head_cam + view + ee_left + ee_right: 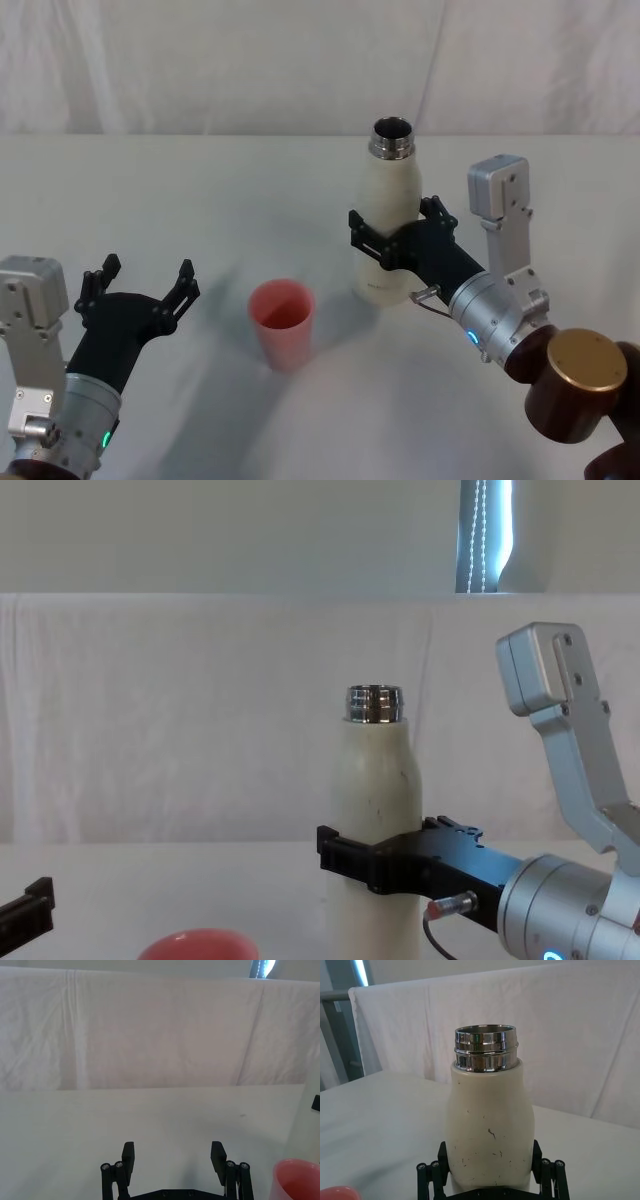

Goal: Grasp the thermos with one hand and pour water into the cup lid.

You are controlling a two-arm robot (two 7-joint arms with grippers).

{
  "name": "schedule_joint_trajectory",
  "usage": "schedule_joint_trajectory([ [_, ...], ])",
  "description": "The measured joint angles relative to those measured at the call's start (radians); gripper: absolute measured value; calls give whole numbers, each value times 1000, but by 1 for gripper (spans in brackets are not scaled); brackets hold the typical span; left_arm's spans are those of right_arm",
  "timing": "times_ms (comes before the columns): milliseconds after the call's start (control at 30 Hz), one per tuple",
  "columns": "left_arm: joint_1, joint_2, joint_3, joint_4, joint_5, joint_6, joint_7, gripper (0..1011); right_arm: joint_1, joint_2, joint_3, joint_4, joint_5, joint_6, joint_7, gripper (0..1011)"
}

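**A:** Two claws are being shown from the head: the right claw point(392, 232) is being wrapped around the middle of the thermos point(388, 222), a finger on each side, while the left claw point(142, 283) is being held apart and empty near the robot's left edge of the desk point(180, 190). Is the cup lid being kept close?

**B:** One cup lid point(283, 322) is being seen standing upright on the robot's left of the thermos, near it but apart. From the left wrist, the left claw's fingers point(128, 1156) are being kept wide apart over bare desk, with the cup lid's rim at the frame edge.

**A:** And from the right wrist?

**B:** The thermos's speckled body is being flanked closely by the fingers point(443, 1156); the steel neck is being left open, uncapped. From the chest, the bottle is being held upright, and the grip looks to be sitting at mid-body.

**A:** How should the pour be handled?

**B:** In judgement, the grip should be kept firm, the bottle lifted, carried over the cup, and tilted slowly so the mouth is being aimed inside the rim.

**A:** The count?

**B:** One thermos, one cup lid, two claws.
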Motion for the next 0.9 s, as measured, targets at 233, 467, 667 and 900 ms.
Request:
schedule_joint_trajectory([
  [233,0,0,0,0,0,0,0,1001,4,2,-3,0,-2,7,0,960],
  [467,0,0,0,0,0,0,0,1001,6,3,-4,0,-6,8,0,960],
  [667,0,0,0,0,0,0,0,1001,7,4,-5,2,-6,6,0,960],
  [900,0,0,0,0,0,0,0,1001,5,3,-2,3,-2,0,0,960],
])
